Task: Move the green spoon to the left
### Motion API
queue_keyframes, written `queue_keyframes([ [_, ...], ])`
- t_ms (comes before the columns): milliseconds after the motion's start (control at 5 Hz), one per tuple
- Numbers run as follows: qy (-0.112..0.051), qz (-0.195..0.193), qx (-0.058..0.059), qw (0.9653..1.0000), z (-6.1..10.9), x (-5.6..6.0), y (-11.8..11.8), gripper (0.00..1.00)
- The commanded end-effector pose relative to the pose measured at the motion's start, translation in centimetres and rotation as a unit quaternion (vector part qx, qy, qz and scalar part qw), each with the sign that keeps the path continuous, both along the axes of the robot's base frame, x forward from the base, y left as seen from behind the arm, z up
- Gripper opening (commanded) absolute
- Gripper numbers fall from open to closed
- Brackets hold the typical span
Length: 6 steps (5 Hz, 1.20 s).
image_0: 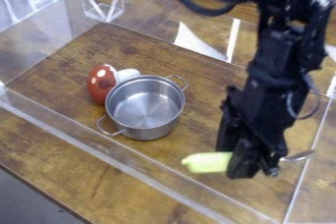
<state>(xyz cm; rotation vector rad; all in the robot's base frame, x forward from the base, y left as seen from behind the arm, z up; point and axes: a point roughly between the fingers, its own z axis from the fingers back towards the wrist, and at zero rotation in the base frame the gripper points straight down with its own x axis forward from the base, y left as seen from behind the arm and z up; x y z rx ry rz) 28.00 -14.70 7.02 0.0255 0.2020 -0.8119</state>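
The green spoon hangs clear of the wooden table, near its front right corner. Its yellow-green handle sticks out to the left of the gripper. Its silver bowl shows on the right side. My gripper points almost straight down and is shut on the spoon's middle. The black arm rises behind it toward the top right.
A steel pot stands at the table's middle left, with a red-and-white mushroom toy touching its far left side. Clear acrylic walls ring the table. A white sheet lies at the back.
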Motion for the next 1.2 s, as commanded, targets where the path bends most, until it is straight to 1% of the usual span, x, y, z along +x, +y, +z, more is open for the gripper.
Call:
queue_keyframes([
  [0,-0.056,-0.013,0.005,0.9983,5.3,0.9,-0.5,0.00],
  [200,-0.069,0.022,0.037,0.9967,7.9,1.9,1.5,0.00],
  [400,-0.077,0.071,0.066,0.9923,9.9,2.6,4.3,0.00],
  [600,-0.077,0.122,0.090,0.9855,9.9,2.1,8.1,0.00],
  [800,-0.077,0.167,0.097,0.9781,8.8,1.5,12.4,0.00],
  [1000,-0.085,0.204,0.105,0.9696,8.9,0.9,16.7,0.00],
])
